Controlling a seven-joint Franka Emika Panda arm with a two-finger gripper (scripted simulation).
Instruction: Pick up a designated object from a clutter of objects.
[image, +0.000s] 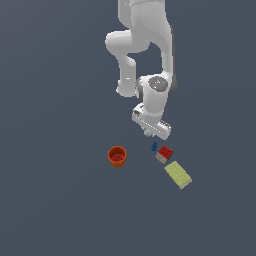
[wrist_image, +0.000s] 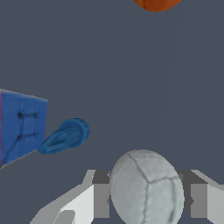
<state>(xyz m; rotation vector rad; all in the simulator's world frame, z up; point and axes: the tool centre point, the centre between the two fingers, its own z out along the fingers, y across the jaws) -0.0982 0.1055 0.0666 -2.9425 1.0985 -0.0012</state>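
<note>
The designated object, a pale grey-white ball (wrist_image: 146, 190), sits between my two fingers in the wrist view. The gripper (wrist_image: 149, 199) is closed on it, with a finger (wrist_image: 101, 197) against each side. In the exterior view the gripper (image: 149, 134) hangs low, just behind the clutter, and the ball partly shows below the hand. The clutter lies in front of it: an orange-red cup (image: 117, 156), a tiny blue piece (image: 154, 146), a red-and-grey cube (image: 164, 153) and a pale yellow flat block (image: 178, 174). The wrist view shows the blue piece (wrist_image: 65, 136) beside the cube's blue face (wrist_image: 22, 127).
The white arm (image: 145, 45) comes down from the top of the exterior view. The cup stands apart at the exterior view's left; part of its side shows at the edge of the wrist view (wrist_image: 156, 4). All items rest on a plain dark grey floor (image: 60, 200).
</note>
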